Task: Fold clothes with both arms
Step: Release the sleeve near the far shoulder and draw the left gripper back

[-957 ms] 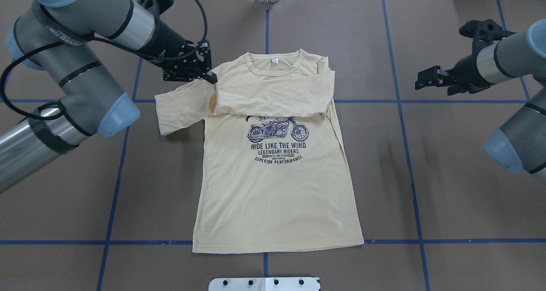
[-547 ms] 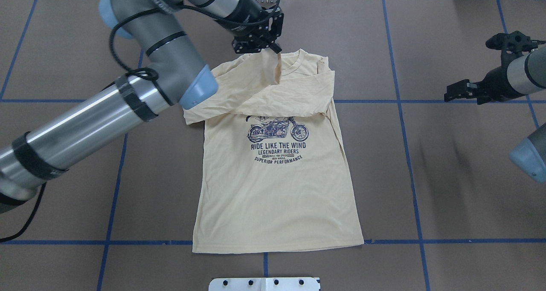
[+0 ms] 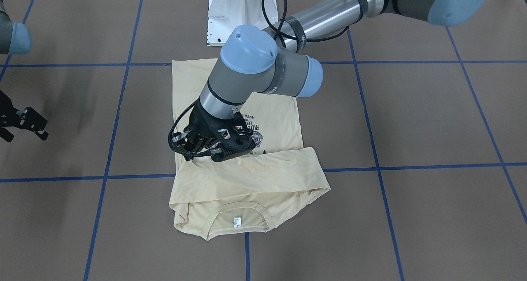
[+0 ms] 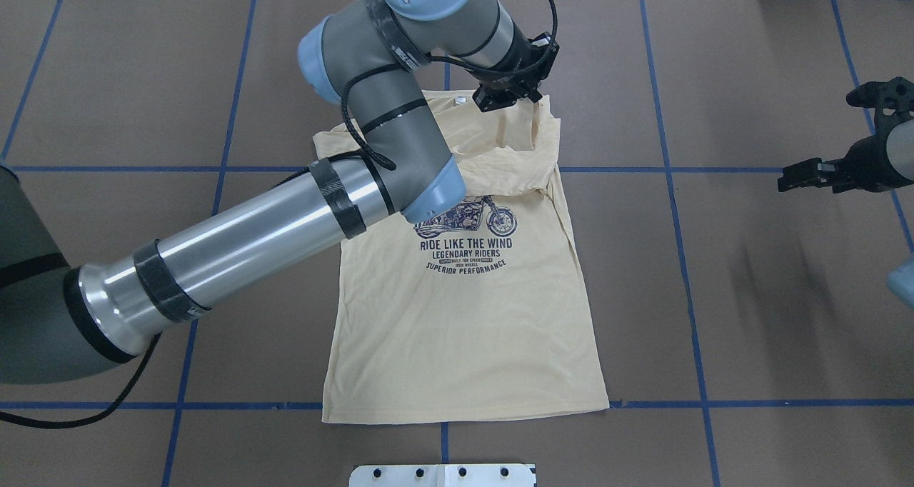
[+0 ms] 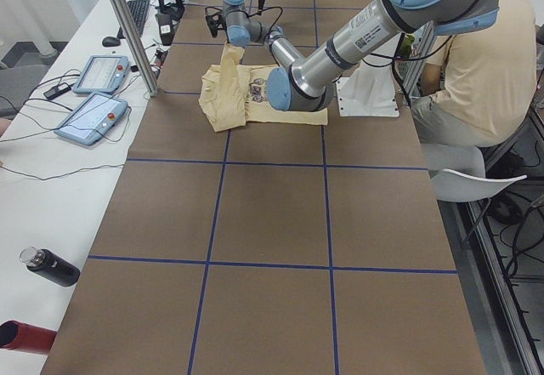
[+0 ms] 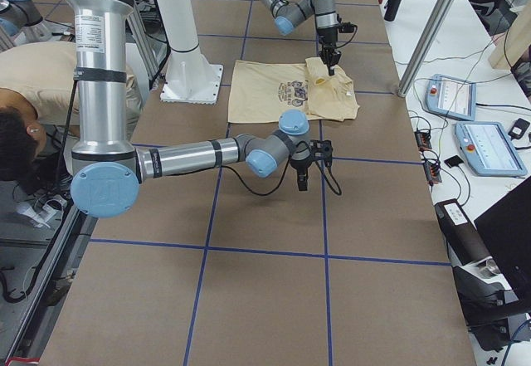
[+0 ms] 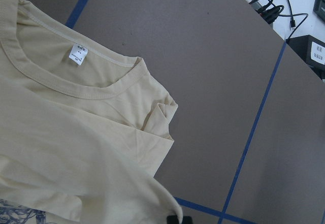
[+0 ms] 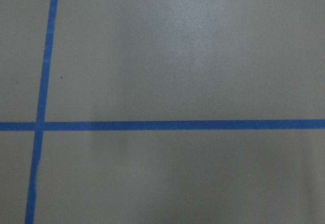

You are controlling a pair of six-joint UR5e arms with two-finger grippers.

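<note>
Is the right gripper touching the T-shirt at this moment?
Apart. The overhead view shows the right gripper off to the side of the T-shirt, with a wide stretch of bare table between them.

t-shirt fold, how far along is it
Done: first sleeve lies folded across the chest of the T-shirt. In hand: left gripper, jaws shut, holds the second sleeve lifted near the collar. Left: laying it down and folding the flat body; right gripper hangs aside.

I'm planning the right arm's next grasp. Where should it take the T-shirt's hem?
Likely the hem's right corner, approached from the robot's right: it lies flat and uncovered, nearest the right gripper, away from the left gripper holding the sleeve.
</note>
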